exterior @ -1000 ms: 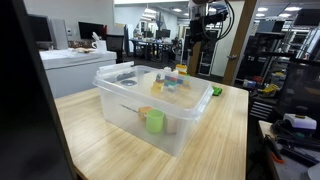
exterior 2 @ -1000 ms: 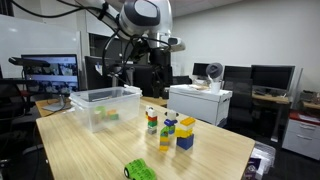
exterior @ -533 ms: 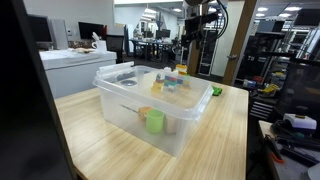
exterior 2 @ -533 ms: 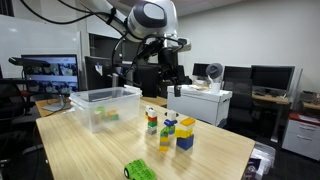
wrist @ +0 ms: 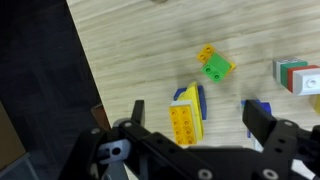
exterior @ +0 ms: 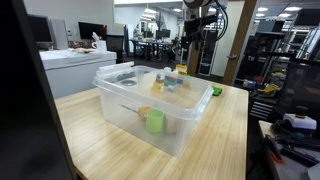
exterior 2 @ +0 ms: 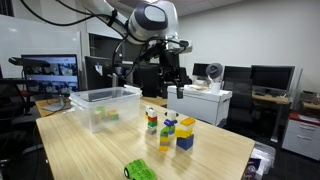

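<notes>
Gripper [exterior 2: 172, 88] hung empty, fingers spread wide, over the yellow-and-blue block stack [wrist: 186, 115] on the wooden table [exterior 2: 90, 150]. The green-and-yellow block [wrist: 213, 64] sat near, so a sloppy descent could've toppled either.

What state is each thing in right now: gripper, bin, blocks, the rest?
gripper: open, empty, hovering above the blocks.
clear bin: lidless, upright on the table, small toys inside.
green cup: inside the bin, apparently upright.
block stacks: four, standing on the table, untouched.
green toy: lying on the table, apart from the stacks.
</notes>
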Available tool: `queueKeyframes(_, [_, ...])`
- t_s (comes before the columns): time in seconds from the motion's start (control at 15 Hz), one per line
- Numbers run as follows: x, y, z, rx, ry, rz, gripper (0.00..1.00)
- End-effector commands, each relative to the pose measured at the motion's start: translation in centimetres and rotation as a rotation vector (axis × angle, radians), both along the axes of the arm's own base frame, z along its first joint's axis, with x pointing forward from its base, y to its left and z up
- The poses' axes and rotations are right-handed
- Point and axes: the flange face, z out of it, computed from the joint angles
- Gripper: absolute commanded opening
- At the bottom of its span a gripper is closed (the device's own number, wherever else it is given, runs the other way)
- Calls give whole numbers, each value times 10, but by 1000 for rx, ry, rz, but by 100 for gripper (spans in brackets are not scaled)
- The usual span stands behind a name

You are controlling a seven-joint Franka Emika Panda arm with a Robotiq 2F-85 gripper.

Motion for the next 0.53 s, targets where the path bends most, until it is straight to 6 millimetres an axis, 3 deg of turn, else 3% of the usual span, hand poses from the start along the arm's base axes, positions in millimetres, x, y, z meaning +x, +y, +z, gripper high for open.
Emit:
queueKeyframes(0.0, [1,-18,-3,-30,-40,89,100])
queueKeyframes(0.2, [3,-32,-13,-37,-84,146,100])
queueKeyframes(0.47, [4,-46,-42,-24,-106,197,100])
